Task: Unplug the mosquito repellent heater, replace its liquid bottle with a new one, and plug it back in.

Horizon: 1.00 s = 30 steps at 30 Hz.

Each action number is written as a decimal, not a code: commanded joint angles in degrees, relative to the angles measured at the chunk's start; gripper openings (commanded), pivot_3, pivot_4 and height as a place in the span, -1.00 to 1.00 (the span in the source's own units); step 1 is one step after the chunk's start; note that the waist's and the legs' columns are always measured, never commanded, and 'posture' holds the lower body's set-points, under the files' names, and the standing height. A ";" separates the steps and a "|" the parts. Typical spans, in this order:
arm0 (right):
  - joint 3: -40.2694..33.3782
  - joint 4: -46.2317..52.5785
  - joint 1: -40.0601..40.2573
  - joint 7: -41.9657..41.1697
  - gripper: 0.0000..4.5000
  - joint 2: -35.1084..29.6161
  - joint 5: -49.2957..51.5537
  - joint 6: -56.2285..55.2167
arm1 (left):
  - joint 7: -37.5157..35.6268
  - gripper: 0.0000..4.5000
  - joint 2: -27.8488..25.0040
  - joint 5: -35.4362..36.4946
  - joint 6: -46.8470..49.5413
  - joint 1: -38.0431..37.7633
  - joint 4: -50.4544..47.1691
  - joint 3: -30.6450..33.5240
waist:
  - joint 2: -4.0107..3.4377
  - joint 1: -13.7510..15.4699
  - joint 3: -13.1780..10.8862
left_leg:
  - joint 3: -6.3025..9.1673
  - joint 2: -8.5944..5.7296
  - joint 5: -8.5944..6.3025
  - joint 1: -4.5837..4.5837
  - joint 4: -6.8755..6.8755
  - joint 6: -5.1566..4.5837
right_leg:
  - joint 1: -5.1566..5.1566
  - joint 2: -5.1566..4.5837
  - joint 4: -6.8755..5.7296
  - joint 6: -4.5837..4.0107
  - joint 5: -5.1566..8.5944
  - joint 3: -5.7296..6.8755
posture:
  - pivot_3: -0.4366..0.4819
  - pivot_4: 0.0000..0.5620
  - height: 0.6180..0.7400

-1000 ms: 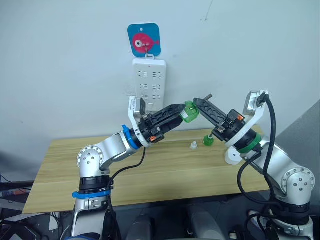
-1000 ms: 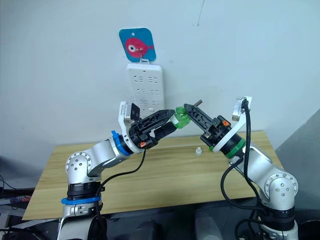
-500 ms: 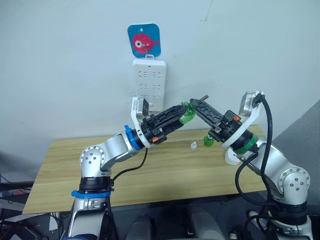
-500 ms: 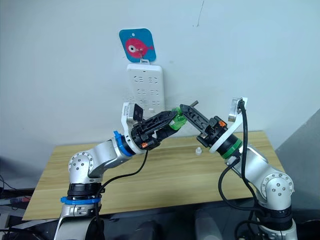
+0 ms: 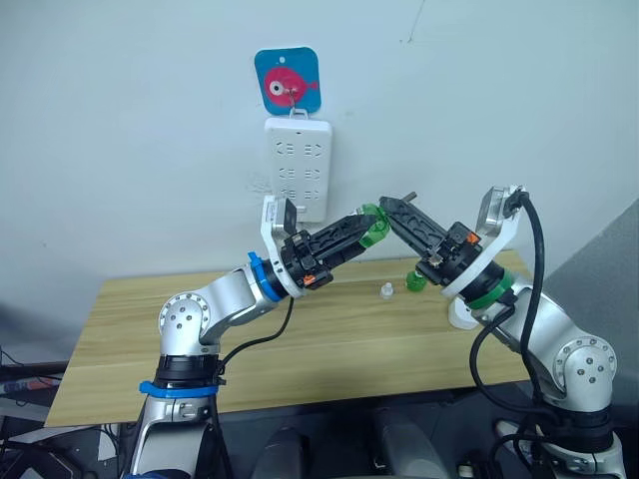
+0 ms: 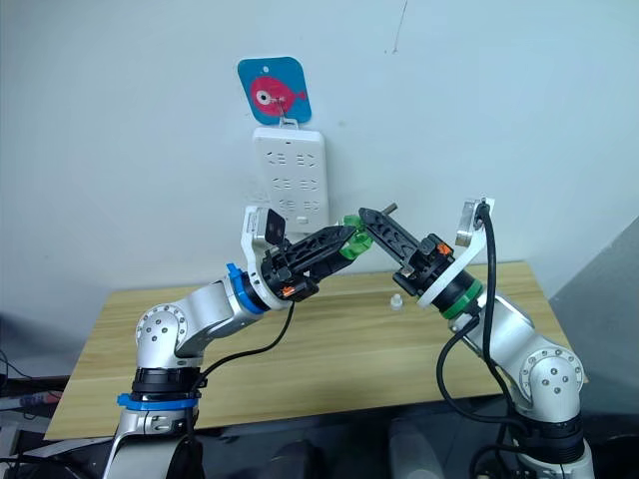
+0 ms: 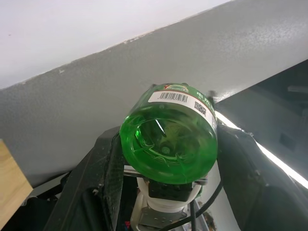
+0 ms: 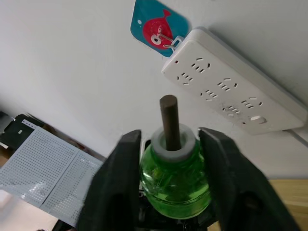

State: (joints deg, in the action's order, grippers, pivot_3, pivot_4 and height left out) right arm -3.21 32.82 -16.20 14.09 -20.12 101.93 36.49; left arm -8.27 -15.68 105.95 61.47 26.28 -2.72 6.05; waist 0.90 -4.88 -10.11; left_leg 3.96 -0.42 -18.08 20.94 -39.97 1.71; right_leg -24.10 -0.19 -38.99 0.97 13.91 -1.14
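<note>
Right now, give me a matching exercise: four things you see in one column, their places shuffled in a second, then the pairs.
1 green bottle
2 power strip
3 small white cap
4 fish sign

A on the wooden table
B highest on the wall
C held up in the air
D hanging lower on the wall

Pairs: 1-C, 2-D, 3-A, 4-B

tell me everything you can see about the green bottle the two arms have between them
The green bottle is small, round and translucent, like clear green plastic, with liquid inside. A white collar tops its neck, and a dark wick rod sticks out of it. A barcode label wraps its side near the base. It is held in the air above the wooden table, in front of the white power strip, gripped by the left end effector, with the right end effector open around its neck, their black fingers on opposite sides.
</note>
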 commanded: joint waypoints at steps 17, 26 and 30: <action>-13.04 4.33 19.57 -8.84 1.00 -31.17 -21.36 8.69 | -19.24 0.08 -11.17 -22.03 0.15 -1.48 -5.76 -3.74 | 0.14 0.10 -0.18 | -0.52 -0.10 -0.01 -0.04 0.10 -0.01 | 0.00 0.21 0.16 0.24 0.21 -0.15 | -0.40 -0.36 1.00; -9.41 0.14 19.52 2.43 1.00 -35.38 -33.13 21.94 | -38.91 0.08 -17.18 -47.68 -12.08 -3.57 -11.13 -12.97 | 0.40 -0.04 -1.24 | -1.09 0.09 -0.01 -0.16 0.29 -0.01 | -0.03 0.54 0.20 0.17 0.30 -1.08 | -0.44 -0.17 1.00; -8.86 -9.43 11.20 8.45 1.00 -29.60 -29.82 28.23 | -42.85 0.08 -17.37 -54.85 -17.15 -4.16 -10.78 -14.50 | 0.55 -0.07 -2.51 | -1.12 0.18 -0.02 -0.16 0.28 -0.02 | -0.07 0.56 0.21 0.20 0.28 -1.38 | -0.43 -0.10 1.00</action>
State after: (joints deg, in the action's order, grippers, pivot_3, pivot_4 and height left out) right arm -11.20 25.88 -3.28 19.97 -51.11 70.10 62.78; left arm -49.14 -32.84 53.27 46.87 22.19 -12.05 -8.44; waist 1.45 -4.95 -12.62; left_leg 2.85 -0.21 -18.10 20.81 -39.69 1.69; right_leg -24.19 0.36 -38.77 1.19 14.19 -2.53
